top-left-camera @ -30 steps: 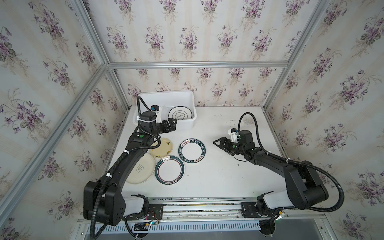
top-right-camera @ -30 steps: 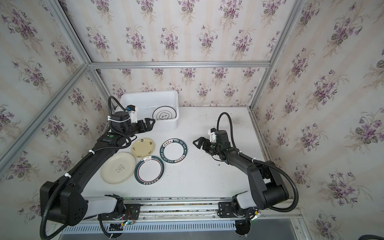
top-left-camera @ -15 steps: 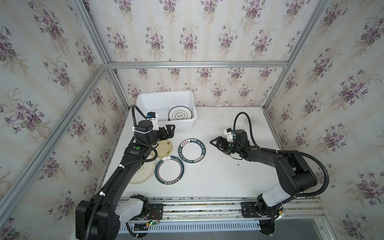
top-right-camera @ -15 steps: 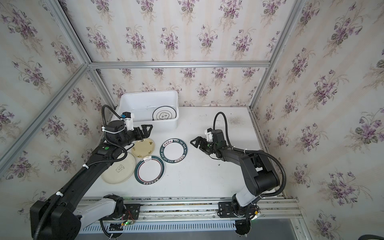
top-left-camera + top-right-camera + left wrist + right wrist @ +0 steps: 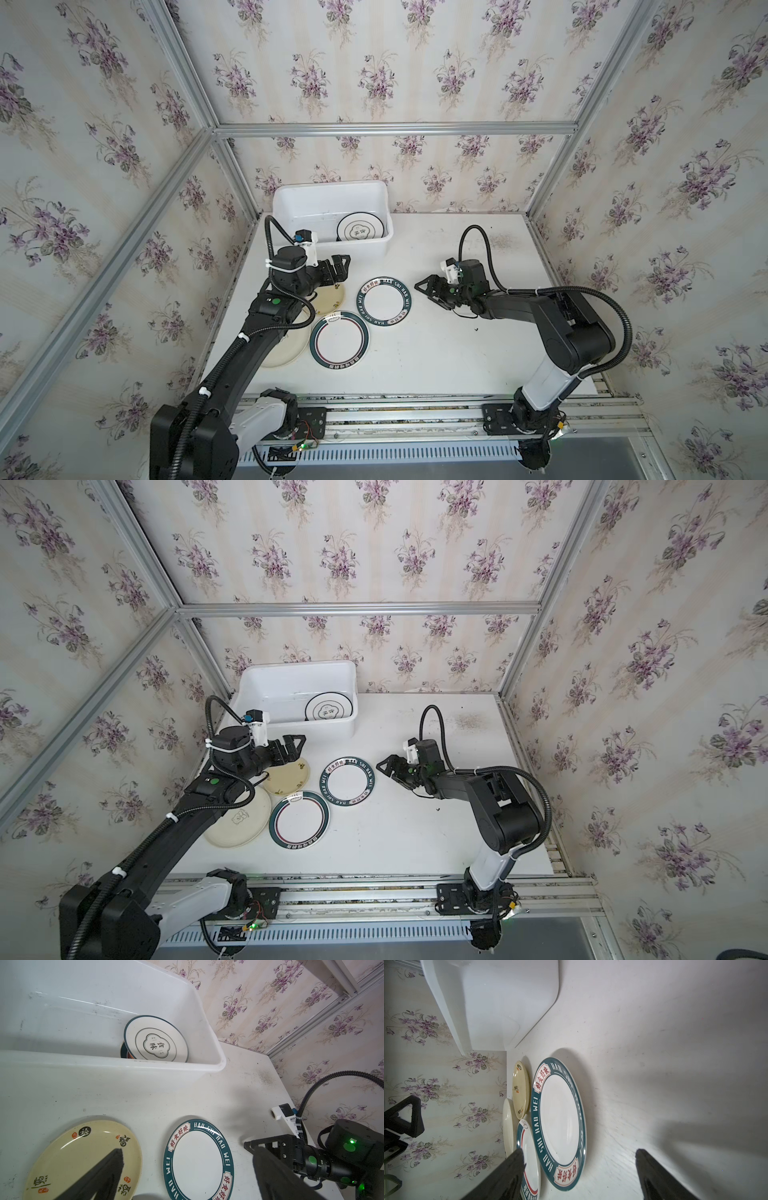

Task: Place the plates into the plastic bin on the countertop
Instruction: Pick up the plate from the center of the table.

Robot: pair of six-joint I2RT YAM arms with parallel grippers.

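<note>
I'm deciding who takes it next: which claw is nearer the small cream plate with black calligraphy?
Left. The left claw hangs open over the small cream plate's far edge. The right claw is on the other side of the HAO SHI WEI plate.

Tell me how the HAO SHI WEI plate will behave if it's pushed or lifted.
The plate looks rigid and glossy, so a push will likely slide it across the smooth countertop rather than bend it. It lies flat with a low rim, so a grip probably has to catch its edge. Lying flat, it shouldn't tip or roll.
</note>
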